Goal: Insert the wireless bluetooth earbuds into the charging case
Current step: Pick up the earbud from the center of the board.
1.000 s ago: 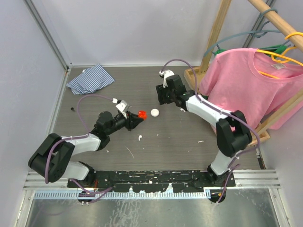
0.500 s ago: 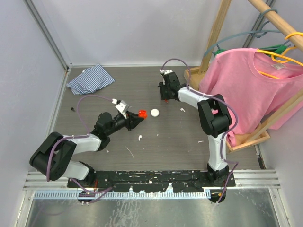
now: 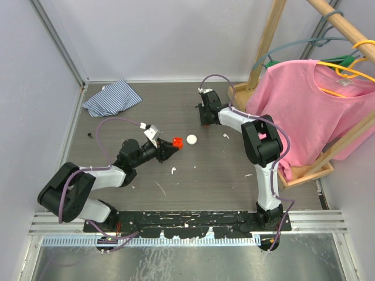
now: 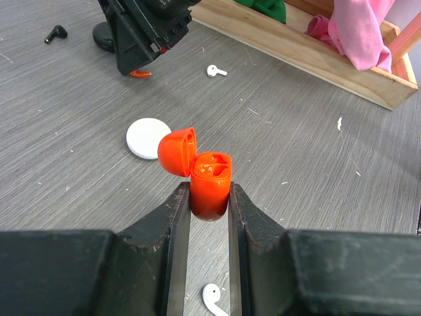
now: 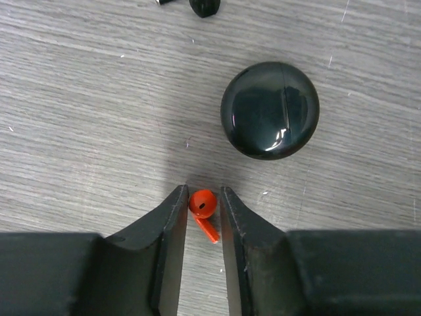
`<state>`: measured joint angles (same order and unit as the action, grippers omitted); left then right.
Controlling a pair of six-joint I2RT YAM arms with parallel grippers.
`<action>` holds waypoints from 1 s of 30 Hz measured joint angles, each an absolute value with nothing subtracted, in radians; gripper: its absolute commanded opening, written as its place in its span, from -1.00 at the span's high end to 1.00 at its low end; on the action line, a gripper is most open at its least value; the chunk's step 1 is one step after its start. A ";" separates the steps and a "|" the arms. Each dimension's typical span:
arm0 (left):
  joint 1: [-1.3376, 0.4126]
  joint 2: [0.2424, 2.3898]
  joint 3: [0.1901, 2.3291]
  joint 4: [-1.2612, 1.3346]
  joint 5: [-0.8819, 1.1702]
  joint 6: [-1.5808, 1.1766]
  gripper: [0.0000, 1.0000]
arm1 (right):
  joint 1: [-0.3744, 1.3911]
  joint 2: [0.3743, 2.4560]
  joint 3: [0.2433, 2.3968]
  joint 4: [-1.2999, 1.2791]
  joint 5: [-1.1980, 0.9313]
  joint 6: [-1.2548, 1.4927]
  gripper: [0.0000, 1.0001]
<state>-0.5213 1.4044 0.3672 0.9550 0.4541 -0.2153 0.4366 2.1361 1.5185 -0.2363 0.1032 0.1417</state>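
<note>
Left wrist view: your left pincer (image 4: 208, 197) clamps the red charging case (image 4: 212, 176) by its lower body, upright, near the middle of the tabletop (image 4: 316, 151). The lid (image 4: 176, 151) is flipped back, so the sockets face up. I read this as a steady receiver: you hold the case so it can't slide or tip when a bud is pushed in. Can't tell whether a socket is already filled.

Right wrist view: right pincer (image 5: 202, 196) slants down, toward the far edge. Its fingers are closing on the head of the red earbud (image 5: 202, 205), which lies on the tabletop. The stem stays free of the pinch, which should suit seating it stem-first.

- Black round case (image 5: 270, 110), shut, sits just beside the bud, clear of the fingers.
- Colour match says this bud belongs in the held case.
- White round case (image 4: 148, 137) lies flat just beyond the red one.
- One white earbud (image 4: 212, 295) lies on the near side of the left pincer, another (image 4: 216, 70) by the wooden frame (image 4: 316, 59).
- Black earbud (image 4: 56, 31) lies far off to the left.

Risk, as I judge it: the bud is tiny and may twist or pop out when you lift.
</note>
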 measured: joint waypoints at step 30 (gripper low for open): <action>-0.521 1.388 0.324 1.059 0.585 -0.215 0.99 | 0.505 1.704 1.104 -0.364 0.017 0.247 0.52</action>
<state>-0.5213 1.3884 0.3241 1.0588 0.5846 -0.2146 0.5045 1.7042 1.1042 -0.3641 0.0174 0.2470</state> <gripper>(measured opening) 0.252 0.263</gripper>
